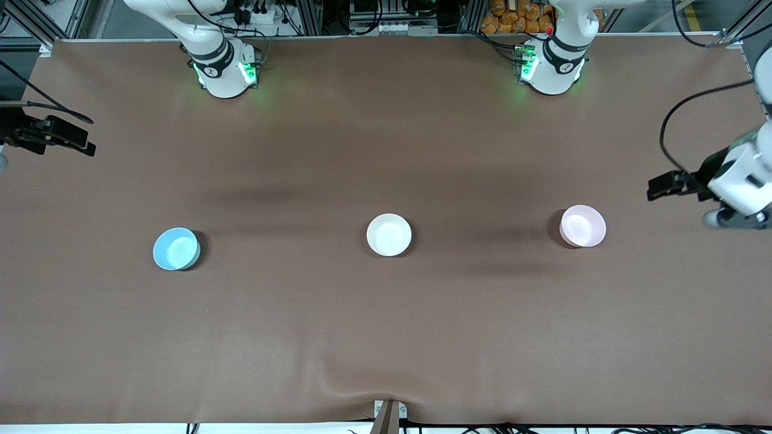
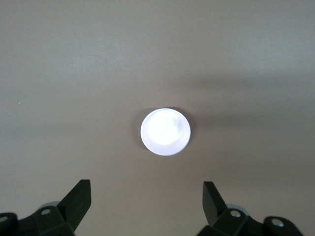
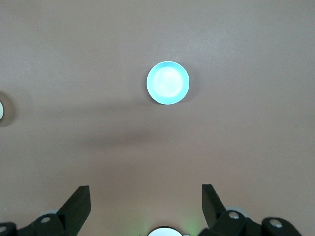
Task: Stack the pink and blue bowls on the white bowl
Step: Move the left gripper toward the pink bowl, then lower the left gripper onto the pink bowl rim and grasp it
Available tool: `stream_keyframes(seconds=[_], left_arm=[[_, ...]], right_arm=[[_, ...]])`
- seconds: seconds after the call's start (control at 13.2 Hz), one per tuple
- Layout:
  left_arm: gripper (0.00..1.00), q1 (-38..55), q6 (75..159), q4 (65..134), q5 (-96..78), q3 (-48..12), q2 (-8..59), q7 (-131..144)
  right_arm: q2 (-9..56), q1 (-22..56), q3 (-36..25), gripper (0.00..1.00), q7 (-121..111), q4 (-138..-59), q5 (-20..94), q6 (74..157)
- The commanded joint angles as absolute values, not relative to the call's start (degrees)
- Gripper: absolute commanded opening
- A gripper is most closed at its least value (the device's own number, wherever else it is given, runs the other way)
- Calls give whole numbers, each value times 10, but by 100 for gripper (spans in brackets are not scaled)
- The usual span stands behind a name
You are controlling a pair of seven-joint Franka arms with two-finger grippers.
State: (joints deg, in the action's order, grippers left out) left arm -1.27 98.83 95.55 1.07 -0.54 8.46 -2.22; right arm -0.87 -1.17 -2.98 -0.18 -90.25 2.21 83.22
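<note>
Blue bowl: nearest of the three to the front camera by a small margin, upright on the brown table cover toward the right arm's end. It is empty and nothing touches it. In the right wrist view it sits alone on bare cover, well clear of the finger tips.

Right gripper: up in the air over the right arm's end of the table, high above the blue bowl — jaws spread wide, nothing between them. One dark finger shows at each lower corner of its wrist view. In the front view only a dark piece at the picture's edge shows on that side, and I cannot tell what part it is.

White bowl: upright and empty at the middle of the table, between the other two and well apart from each. Nothing is stacked in it.

Pink bowl: upright and empty toward the left arm's end, slightly farther from the front camera than the white bowl. In the left wrist view it looks washed out to near white.

Left gripper: held in the air over the left arm's end, high above the pink bowl — jaws wide apart and empty, with a dark finger at each lower corner of its wrist view.
</note>
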Motion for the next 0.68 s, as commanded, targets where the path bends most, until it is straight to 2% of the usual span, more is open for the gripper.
stream_keyframes(seconds=[0.0,0.38,0.61], left_arm=[[100,-28,1047,1037,12,-8,61,-39],[100,-43,1295,1250,13,-8,61,-42],[100,-43,1414,1316,13,-8,80,-49]], right_arm=[[-3,-16,-28,100,4,-888,26,821],[-3,-16,-29,100,4,-888,26,821],[-2,-16,-29,100,4,-888,26,821]])
